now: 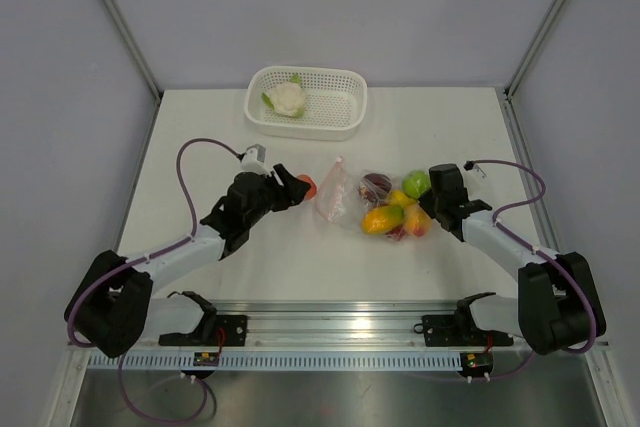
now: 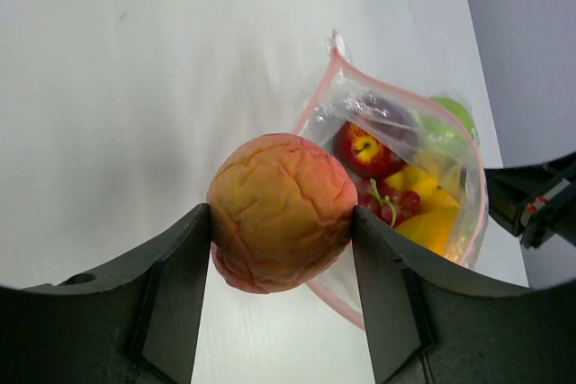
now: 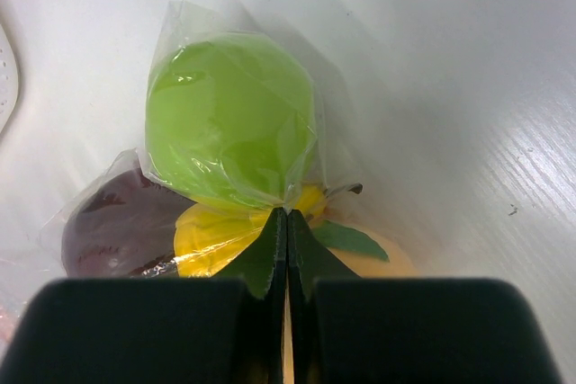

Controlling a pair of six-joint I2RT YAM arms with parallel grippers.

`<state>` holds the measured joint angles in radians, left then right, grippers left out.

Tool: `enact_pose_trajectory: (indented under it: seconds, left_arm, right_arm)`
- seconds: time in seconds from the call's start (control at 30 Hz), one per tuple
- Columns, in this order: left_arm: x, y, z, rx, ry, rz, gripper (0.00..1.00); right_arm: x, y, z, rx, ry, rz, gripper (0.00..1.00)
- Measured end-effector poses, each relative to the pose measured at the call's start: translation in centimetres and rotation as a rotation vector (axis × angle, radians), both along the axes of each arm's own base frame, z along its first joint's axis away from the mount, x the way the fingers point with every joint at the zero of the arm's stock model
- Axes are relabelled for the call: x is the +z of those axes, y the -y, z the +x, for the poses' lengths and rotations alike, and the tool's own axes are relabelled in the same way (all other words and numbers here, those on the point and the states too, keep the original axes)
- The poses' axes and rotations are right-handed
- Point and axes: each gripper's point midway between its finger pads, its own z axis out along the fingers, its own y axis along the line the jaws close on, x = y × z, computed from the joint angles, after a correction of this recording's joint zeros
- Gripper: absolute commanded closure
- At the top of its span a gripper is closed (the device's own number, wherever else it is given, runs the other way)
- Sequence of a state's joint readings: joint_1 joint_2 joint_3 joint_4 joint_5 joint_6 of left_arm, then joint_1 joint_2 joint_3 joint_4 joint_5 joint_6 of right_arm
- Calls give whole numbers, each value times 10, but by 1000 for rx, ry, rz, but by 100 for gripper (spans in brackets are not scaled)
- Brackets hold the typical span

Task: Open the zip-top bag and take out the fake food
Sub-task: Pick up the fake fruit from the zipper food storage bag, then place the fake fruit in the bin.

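The clear zip-top bag (image 1: 338, 193) lies at mid-table, its pink-edged mouth (image 2: 317, 107) open toward the left. Fake food fills it: a green apple (image 1: 416, 183), a dark red piece (image 1: 376, 185) and a yellow-orange fruit (image 1: 383, 218). The left wrist view also shows a red apple (image 2: 364, 150) and grapes (image 2: 396, 200) inside. My left gripper (image 1: 300, 188) is shut on a wrinkled orange-pink peach (image 2: 281, 213), held just outside the mouth and above the table. My right gripper (image 3: 286, 215) is shut on a pinch of the bag's plastic (image 3: 306, 168) beside the green apple (image 3: 229, 119), at the bag's right end (image 1: 437, 209).
A white perforated basket (image 1: 352, 99) stands at the back of the table with a white cauliflower (image 1: 288, 98) in it. Grey walls close in the back and both sides. The arms' cables loop over the table near each arm.
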<state>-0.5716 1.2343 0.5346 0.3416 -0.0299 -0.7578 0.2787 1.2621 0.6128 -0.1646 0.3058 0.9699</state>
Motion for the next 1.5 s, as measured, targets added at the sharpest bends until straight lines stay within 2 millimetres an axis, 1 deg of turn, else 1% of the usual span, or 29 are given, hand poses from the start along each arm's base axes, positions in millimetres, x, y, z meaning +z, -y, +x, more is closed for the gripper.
enact_pose_trajectory:
  seconds: [0.1,0.2,0.27,0.3,0.4,0.47,0.53,0.57,0.6,0.7,0.83,0.97,1.1,1.27,1.43,1.5]
  left_arm:
    - [6,-10,11,58,0,13,46]
    - [27,-19,33,122,30,9,46]
    - [47,-24,54,166,60,-5,46]
    - [54,-25,62,179,71,-10,46]
    - [77,-27,95,219,106,-20,46]
    - [84,-27,113,240,115,-14,46]
    - [85,-25,134,256,119,-6,46]
    - [82,-24,144,262,116,-4,46]
    - [79,-23,150,266,111,0,46]
    - [60,-22,173,279,80,20,47]
    - [39,-31,205,315,54,37,47]
    - [21,-37,229,350,38,14,47]
    - [6,-37,243,374,25,-33,47]
    - [-1,-31,260,388,28,-89,46]
    - [-7,-28,266,394,21,-109,35]
    - [-6,-28,266,395,23,-114,32]
  right_arm:
    - [0,0,0,1,0,1,99]
    - [0,0,0,1,1,0,99]
    - [0,0,0,1,1,0,99]
    - [0,0,0,1,1,0,99]
    - [0,0,0,1,1,0,99]
    - [0,0,0,2,1,1,99]
    - [0,-1,0,6,1,2,99]
    - [0,-2,1,9,2,4,99]
    - [0,-2,1,10,3,5,99]
    - [1,-2,1,11,5,7,99]
    - [0,-2,1,11,4,6,100]
    - [0,-3,1,12,5,8,100]
    - [1,-4,1,16,5,12,100]
    - [1,-6,1,25,4,21,100]
    - [1,-7,1,28,4,25,100]
    - [1,-7,1,28,4,25,100]
